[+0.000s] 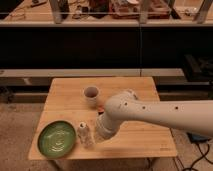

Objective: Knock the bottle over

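The gripper, fingers partly open, hangs just beside the upright bottle on the desk (approach seemingly done); next comes a sideways push toward the green plate.

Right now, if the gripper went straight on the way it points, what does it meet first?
Probably the table top, below the partly open gripper near the table front edge; depth unclear.

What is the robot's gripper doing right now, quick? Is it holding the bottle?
Gripper: partly open, holding nothing, down low close beside the upright bottle.
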{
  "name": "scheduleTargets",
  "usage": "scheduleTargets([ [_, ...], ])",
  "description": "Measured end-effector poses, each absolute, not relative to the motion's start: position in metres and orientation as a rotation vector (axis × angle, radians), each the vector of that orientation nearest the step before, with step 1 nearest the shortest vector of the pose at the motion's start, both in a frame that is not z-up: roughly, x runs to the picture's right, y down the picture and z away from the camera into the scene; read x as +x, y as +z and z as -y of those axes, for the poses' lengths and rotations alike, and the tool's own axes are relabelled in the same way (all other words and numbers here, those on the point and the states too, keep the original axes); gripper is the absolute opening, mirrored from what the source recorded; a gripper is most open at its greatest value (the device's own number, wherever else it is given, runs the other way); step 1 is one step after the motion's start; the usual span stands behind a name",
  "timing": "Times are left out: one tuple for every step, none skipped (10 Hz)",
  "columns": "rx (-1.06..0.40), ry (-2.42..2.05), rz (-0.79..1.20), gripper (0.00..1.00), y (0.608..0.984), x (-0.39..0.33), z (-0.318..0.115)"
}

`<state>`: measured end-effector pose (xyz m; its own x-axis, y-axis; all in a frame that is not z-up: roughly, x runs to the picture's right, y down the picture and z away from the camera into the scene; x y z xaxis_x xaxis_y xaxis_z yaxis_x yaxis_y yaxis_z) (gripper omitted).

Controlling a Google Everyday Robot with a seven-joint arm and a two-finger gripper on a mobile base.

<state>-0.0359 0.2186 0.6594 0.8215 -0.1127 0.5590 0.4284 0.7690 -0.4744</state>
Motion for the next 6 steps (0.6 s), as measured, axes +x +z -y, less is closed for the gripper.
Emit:
scheduleTargets([
  [-0.641,-0.297,0.521,0.28,0.659,-0.035,-0.218],
  [-0.654,-0.303,0.518,0.28,0.657,-0.041,-0.216],
  [-0.649,-0.302,0.519,0.28,0.654,-0.039,-0.216],
  [-0.625,-0.305,0.526,0.28,0.648,-0.036,-0.212],
  [-0.606,-0.306,0.533,0.28,0.644,-0.038,-0.206],
  [-0.607,-0.311,0.535,0.28,0.645,-0.046,-0.201],
])
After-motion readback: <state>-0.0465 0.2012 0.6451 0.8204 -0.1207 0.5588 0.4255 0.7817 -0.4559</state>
